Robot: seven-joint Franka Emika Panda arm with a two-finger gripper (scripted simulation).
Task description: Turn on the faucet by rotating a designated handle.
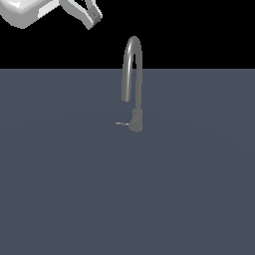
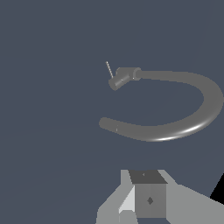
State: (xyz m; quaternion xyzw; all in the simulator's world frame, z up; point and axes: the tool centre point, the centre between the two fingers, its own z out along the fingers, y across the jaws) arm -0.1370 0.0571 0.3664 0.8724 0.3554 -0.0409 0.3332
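While my arm sits high in the exterior view's upper left corner, the gripper (image 1: 92,16) hangs well apart from the faucet (image 1: 133,74) and touches nothing. I see the faucet standing upright on the flat grey-blue floor (image 1: 60,189), near the middle of the exterior view, its gooseneck spout arching over and coming down toward the exterior view's left of the short thick base. The handle (image 1: 122,123) is a thin pale rod sticking out sideways from that base toward the exterior view's left, roughly level. In my wrist view the handle (image 2: 109,69) shows as a slim sliver by the base. I cannot tell whether the fingers are apart or together; they hold nothing.
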